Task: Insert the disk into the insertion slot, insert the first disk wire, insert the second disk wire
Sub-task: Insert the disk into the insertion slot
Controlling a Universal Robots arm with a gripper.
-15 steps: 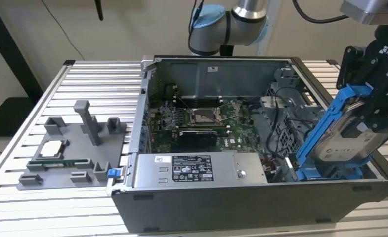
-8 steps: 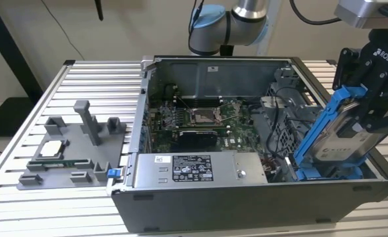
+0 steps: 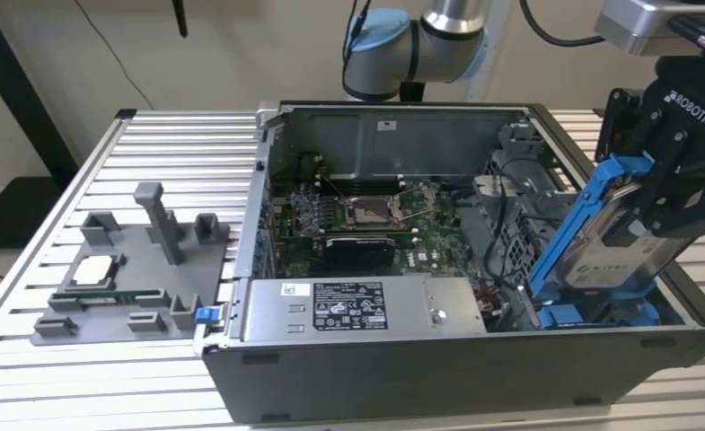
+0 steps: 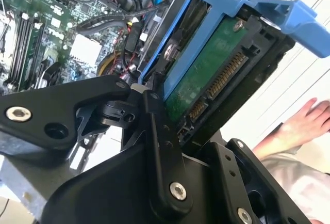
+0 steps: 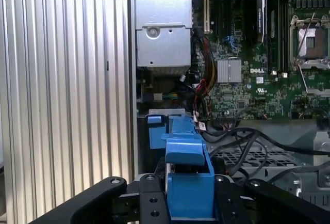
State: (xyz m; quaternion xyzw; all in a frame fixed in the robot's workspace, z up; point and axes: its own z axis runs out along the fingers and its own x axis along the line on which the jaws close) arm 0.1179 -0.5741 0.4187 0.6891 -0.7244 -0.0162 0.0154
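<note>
— What is the pincer [image 3: 646, 215] doing?
— It is clamped on the disk [image 3: 607, 260]. In the first wrist view its black fingers [image 5: 225, 203] press the blue frame from both sides.
— Is the disk standing straight?
— No, it leans. The pincer has it by the top end, and the low end hangs down under the pincer.
— Where is the insertion slot [image 3: 592, 314]?
— Right below the pincer, in the corner of the computer case [image 3: 448, 377]. The low end of the disk is down at the slot's blue parts. I cannot tell how far in it sits.
— What is next to the pincer?
— Black wires [image 5: 242, 137] curl just beside the disk. Past them, away from the pincer toward the exterior view's left, the motherboard [image 3: 365, 211] lies flat in the case. A silver power box [image 3: 365, 305] sits near the slot.
— And far from it?
— A grey holder [image 3: 148, 260] stands on the ribbed table [image 3: 40, 377], outside the case and well apart from the pincer.
— Is somebody there?
— Yes. In the second wrist view a person's hand [image 4: 304, 123] shows behind the pincer, not touching it. The disk shows its green underside there.
</note>
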